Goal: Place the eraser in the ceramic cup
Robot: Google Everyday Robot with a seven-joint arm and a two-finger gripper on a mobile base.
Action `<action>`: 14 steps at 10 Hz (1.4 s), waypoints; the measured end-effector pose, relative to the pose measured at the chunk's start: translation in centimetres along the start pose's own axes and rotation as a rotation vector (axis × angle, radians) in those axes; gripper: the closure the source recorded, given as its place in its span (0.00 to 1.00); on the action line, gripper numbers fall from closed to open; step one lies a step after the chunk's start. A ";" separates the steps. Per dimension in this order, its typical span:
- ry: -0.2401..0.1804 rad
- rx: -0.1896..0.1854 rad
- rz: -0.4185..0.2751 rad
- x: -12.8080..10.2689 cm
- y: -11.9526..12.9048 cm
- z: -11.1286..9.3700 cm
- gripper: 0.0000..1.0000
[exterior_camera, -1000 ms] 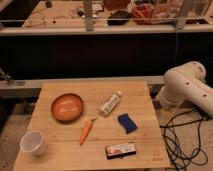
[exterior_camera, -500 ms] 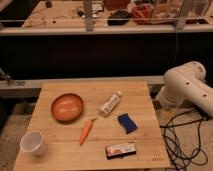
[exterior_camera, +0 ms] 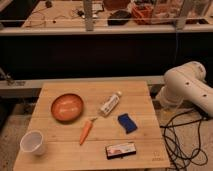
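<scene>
The eraser (exterior_camera: pixel 122 149) lies flat near the front edge of the wooden table (exterior_camera: pixel 140 95), right of centre, white top with pink marks and black sides. The white ceramic cup (exterior_camera: pixel 33 143) stands upright at the front left corner, well apart from the eraser. The robot's white arm (exterior_camera: pixel 187 91) is bent beside the table's right edge. My gripper is open at the lower end of the arm, off the table.
An orange-brown bowl (exterior_camera: pixel 67 107) sits at the left middle. A white tube-shaped bottle (exterior_camera: pixel 110 104), a carrot (exterior_camera: pixel 86 131) and a blue wedge block (exterior_camera: pixel 127 123) lie between bowl and eraser. Black cables (exterior_camera: pixel 182 140) lie on the floor at the right.
</scene>
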 end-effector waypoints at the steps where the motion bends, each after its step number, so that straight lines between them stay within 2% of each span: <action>1: 0.000 0.000 0.000 0.0 0.0 0.0 0.20; 5: -0.001 0.000 -0.001 0.0 0.1 0.0 0.20; 9: -0.049 -0.002 -0.091 -3.2 1.9 1.1 0.20; 12: -0.065 -0.009 -0.125 -3.7 2.7 1.6 0.20; 14: -0.087 -0.026 -0.169 -5.3 3.8 2.3 0.20</action>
